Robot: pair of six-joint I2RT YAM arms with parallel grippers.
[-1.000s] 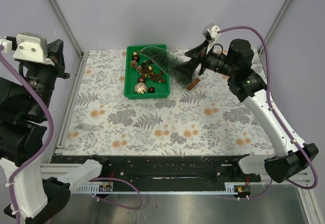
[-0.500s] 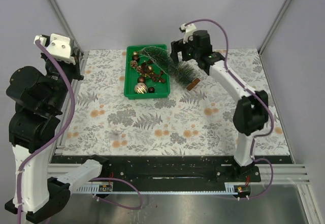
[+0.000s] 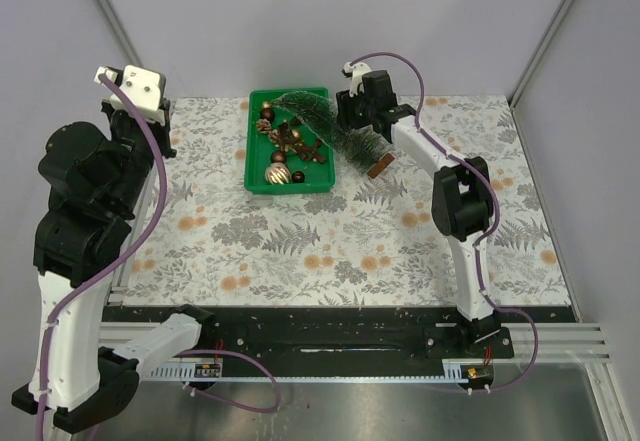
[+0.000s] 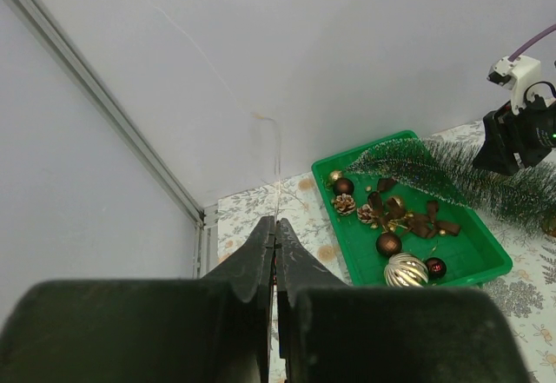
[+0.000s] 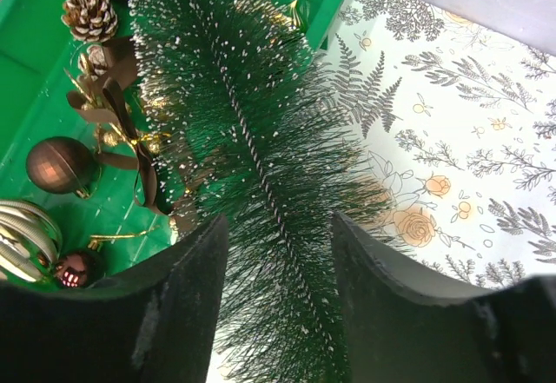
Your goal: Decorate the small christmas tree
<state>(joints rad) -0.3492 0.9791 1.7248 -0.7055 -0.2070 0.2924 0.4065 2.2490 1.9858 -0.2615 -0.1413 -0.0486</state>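
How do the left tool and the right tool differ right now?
The left tool is shut with nothing between its fingers; the right tool is open. The left tool is off by the back left corner, away from the green tray; the right tool straddles the small christmas tree lying across the tray's edge. Neither grips anything.

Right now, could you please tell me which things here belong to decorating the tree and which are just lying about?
For the job:
small christmas tree, lying with its tip over the green tray
baubles, pine cone and ribbon bows in it
open right pincer straddling the tree

Just about:
patterned tablecloth
shut left pincer, held aside
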